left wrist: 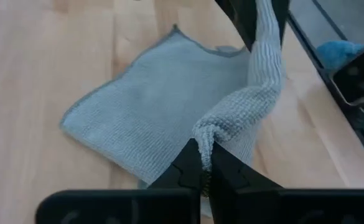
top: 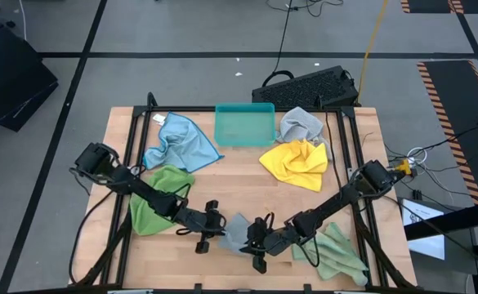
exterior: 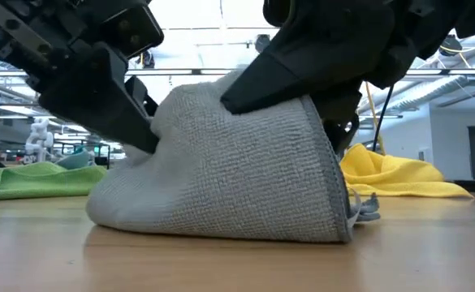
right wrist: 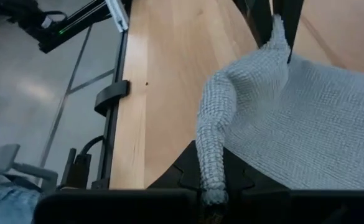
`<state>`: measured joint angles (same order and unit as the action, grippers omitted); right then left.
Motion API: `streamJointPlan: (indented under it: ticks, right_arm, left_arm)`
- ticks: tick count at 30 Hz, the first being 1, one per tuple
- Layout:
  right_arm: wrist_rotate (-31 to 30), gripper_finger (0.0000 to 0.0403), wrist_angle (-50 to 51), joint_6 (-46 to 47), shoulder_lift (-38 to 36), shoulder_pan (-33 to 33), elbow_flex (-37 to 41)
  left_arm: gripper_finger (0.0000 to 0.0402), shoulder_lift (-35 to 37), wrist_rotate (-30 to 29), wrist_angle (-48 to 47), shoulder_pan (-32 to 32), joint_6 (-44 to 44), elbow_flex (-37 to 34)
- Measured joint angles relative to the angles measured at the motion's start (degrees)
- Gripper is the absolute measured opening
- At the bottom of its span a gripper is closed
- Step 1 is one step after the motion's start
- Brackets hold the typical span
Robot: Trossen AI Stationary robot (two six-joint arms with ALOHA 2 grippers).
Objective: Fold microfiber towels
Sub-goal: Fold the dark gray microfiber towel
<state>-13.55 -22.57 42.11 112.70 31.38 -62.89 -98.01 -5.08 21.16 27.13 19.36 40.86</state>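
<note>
A grey microfiber towel (top: 235, 233) sits near the table's front edge, between my two grippers. My left gripper (top: 214, 229) is shut on its left side and my right gripper (top: 259, 241) on its right side. In the low view the towel (exterior: 221, 178) rises from the table like a tent under both grippers. Loose and crumpled on the table lie a light blue towel (top: 177, 143), a green towel (top: 158, 200), a yellow towel (top: 296, 162), a second grey towel (top: 300, 124) and a second green towel (top: 337, 251). My left gripper pinches a raised corner of the grey towel (left wrist: 201, 138) between its two fingers, slanting down from the table's left. The corner is bunched at the fingers. The towel's lower part (left wrist: 138, 106) lies flat on the table. My right gripper pinches the towel's other raised corner (right wrist: 211, 177) between its two fingers, slanting down from the table's right. The cloth is rolled into a narrow strip at the fingers. From there the towel (right wrist: 306, 118) slopes away toward the left gripper, its lower part on the table.
A teal plastic tray (top: 244, 124) stands at the table's far middle. A black frame (top: 132, 139) runs along the table's edges. Bare wood (top: 239, 188) lies between the held towel and the tray.
</note>
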Motion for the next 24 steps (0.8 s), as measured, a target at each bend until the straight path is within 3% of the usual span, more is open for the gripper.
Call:
streamJointPlan:
  ticks: [6, 10, 16, 24]
  right_arm:
    - [-0.2, 0.0011, -0.3, -5.7, -1.3, -0.9, 0.0]
    - [-1.7, 0.0011, 0.4, -9.5, -3.0, -1.9, 0.0]
    - [-3.5, 0.0011, 10.5, -14.7, -9.5, -2.5, -0.1]
    - [-10.3, 0.0011, 16.1, -21.0, -11.8, -4.4, 0.0]
  left_arm:
    - [0.0017, 6.2, 1.7, -0.6, 2.8, -4.3, 0.0]
    - [0.0011, 11.7, -1.7, -2.8, 3.8, -7.5, 0.0]
    - [0.0013, 18.8, -9.3, -12.6, 3.4, -8.8, 0.0]
    - [0.0006, 17.8, -10.2, -14.2, 2.4, -7.7, 0.0]
